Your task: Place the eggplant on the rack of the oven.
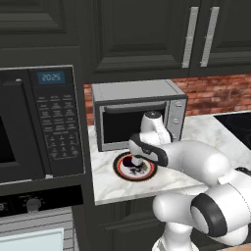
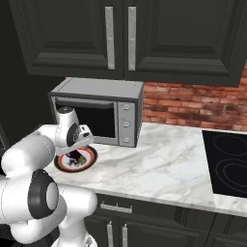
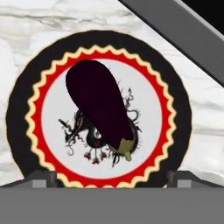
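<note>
You have a glossy, dark purple eggplant point(image 3: 101, 109) lying on its side on a round plate point(image 3: 26, 92); the oven point(image 1: 34, 230) sits lower left, door open.

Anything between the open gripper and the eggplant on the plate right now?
Nothing. In the hand view the gripper looks straight down at the eggplant lying on the plate, with only bare air between.

Arm over plate point(image 2: 89, 161) on marble counter point(image 2: 159, 169), toaster oven point(image 2: 103, 111) just behind.
</note>
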